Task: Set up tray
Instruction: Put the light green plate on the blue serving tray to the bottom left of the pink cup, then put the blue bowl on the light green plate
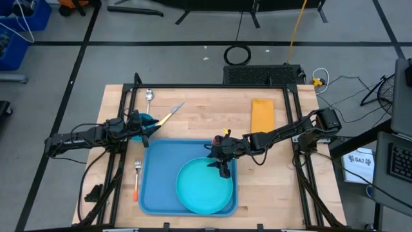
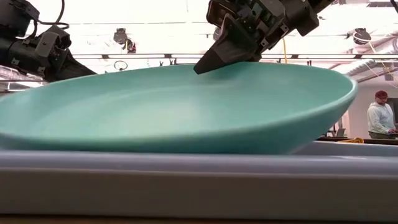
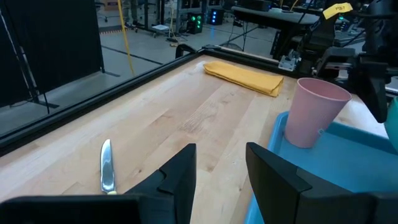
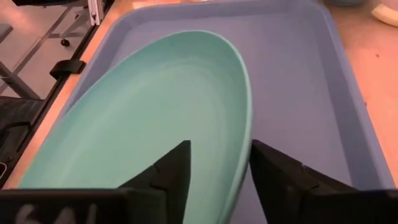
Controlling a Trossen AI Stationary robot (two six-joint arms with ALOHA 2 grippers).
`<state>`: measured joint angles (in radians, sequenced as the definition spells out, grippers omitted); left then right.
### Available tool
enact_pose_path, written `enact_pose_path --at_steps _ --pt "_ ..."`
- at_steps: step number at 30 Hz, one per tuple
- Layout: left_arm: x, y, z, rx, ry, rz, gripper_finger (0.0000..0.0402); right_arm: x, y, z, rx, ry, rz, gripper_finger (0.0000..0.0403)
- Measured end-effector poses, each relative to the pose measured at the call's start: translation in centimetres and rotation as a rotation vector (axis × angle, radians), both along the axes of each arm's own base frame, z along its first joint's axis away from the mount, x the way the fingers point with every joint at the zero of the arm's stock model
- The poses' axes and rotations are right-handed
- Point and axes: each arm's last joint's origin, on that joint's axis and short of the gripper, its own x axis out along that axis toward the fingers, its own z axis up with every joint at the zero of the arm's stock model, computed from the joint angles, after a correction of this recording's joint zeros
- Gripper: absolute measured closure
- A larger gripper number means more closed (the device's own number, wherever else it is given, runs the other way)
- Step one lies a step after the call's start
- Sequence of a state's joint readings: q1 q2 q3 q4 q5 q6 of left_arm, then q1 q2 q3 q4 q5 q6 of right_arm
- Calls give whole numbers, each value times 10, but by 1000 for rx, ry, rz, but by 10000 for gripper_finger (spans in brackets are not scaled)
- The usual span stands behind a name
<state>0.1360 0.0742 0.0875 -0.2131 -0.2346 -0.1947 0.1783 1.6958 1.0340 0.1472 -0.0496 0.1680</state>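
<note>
The blue tray (image 1: 154,193) lies in the middle of the table. The turquoise plate (image 1: 205,187) sits in it, tilted in the low view (image 2: 174,106), with its near-right edge over the tray's rim (image 1: 233,205). My right gripper (image 1: 223,169) is open, pointing down at the plate's far rim (image 4: 247,118), which runs up between its fingers. My left gripper (image 1: 149,127) is open and holds nothing. It hovers over the table by the tray's far-left corner. A pink cup (image 3: 314,112) stands at the tray's far edge. My right gripper comes from above with one finger (image 4: 171,171) over the plate's inside and the other (image 4: 273,171) outside its far rim. I cannot tell whether either finger touches the rim.
A fork (image 1: 137,177) lies left of the tray. A spoon (image 1: 149,95) and a yellow-handled knife (image 1: 170,115) lie near the far-left corner, and the knife's blade (image 3: 107,165) shows ahead of my left gripper. A folded yellow napkin (image 1: 262,115) lies far right. A person (image 2: 380,115) stands beyond the table.
</note>
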Motion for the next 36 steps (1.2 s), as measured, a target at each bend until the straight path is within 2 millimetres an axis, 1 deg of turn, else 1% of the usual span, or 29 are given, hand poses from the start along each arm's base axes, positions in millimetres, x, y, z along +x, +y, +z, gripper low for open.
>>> enact_pose_path --at_steps 8,16,21,26,29,31,34,36 --pt "0 0 0 0 0 0 259 0 0 0 -2 0 -2 197" --pt "0 0 0 0 0 0 259 1 -1 0 -44 -13 -31 161" --pt "0 0 0 0 0 0 259 3 -1 4 -34 -58 -29 154" --pt "0 0 0 0 0 -1 259 7 1 14 -36 -169 -10 154" --pt "0 0 0 -12 -4 -5 259 6 1 24 -59 -224 3 154" --pt "0 0 -1 -22 4 -5 259 0 -1 38 -90 -257 3 154" --pt "-4 0 -4 -61 89 18 259 -16 -8 65 -151 -298 -58 154" --pt "-8 0 -1 -126 110 72 259 -31 -12 85 -194 -314 -105 157"
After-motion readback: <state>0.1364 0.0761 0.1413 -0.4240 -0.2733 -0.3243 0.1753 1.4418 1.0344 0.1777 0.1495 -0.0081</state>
